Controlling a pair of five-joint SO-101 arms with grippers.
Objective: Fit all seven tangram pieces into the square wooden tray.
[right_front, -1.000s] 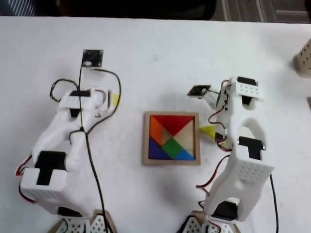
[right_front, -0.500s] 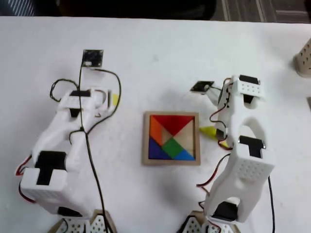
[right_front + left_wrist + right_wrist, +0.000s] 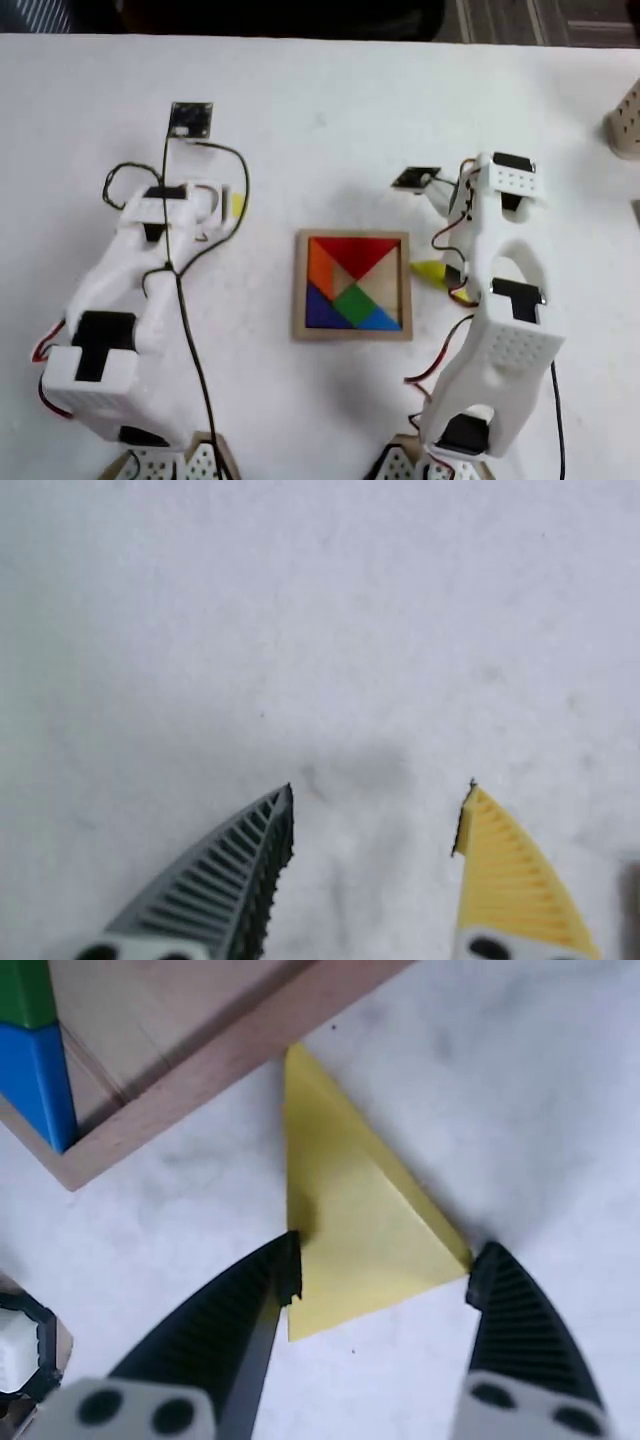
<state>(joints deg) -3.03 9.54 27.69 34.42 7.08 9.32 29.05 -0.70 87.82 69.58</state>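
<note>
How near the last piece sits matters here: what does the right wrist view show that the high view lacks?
The right wrist view adds close detail: the right gripper is open astride the yellow triangle, which lies on the table, one corner at the tray wall. The high view adds the tray's full square, a red piece and an orange piece seated, a bare gap near its middle, and the left arm. Both show the yellow triangle outside the tray and a green piece and a blue piece inside.
</note>
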